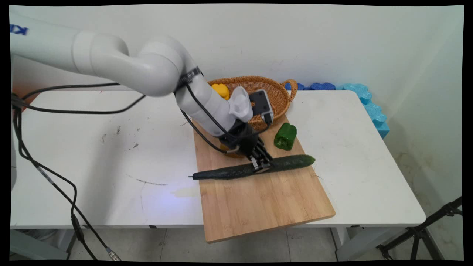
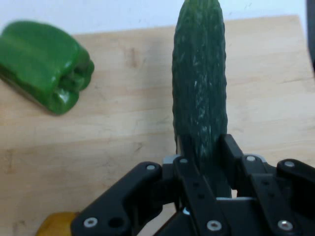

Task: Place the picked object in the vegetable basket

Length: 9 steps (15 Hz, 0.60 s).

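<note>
Two fingers [image 2: 231,152] of my gripper [image 1: 261,165] are clamping the cucumber [image 1: 236,170] near its middle for balance, beside the pepper [image 1: 285,136].

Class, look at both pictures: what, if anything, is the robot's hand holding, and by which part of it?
The hand is shut on the cucumber, gripping it around its middle, slightly nearer its blunt end, as it is lifted just above the cutting board.
</note>
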Motion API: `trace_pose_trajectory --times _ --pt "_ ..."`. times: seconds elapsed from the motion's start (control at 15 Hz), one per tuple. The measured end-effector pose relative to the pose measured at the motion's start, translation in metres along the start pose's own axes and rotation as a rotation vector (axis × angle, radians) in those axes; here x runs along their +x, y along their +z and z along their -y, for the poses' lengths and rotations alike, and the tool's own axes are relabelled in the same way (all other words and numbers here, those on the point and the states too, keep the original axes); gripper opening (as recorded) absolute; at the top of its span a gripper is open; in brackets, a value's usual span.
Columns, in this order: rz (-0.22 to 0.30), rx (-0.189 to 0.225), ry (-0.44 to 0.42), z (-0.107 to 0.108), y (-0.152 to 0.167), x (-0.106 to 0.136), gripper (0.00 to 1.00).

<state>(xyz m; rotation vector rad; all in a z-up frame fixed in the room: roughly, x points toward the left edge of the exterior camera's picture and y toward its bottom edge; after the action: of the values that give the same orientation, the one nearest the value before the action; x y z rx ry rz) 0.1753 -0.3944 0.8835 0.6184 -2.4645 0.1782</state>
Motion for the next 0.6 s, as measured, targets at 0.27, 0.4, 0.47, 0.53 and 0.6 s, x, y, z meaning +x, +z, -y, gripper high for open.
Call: trace_pose_trajectory --times 0.27,0.4,0.47,0.53,0.6 --pt "-0.021 -0.003 0.035 0.0 -0.038 0.011 0.0" --pt "-0.03 0.005 0.05 0.005 -0.057 0.019 0.0" --pt "-0.034 0.013 0.057 0.01 -0.067 0.023 0.0" --pt "-0.037 0.022 0.06 0.015 -0.074 0.026 0.0" --pt "-0.04 0.033 0.064 0.022 -0.082 0.03 0.0"
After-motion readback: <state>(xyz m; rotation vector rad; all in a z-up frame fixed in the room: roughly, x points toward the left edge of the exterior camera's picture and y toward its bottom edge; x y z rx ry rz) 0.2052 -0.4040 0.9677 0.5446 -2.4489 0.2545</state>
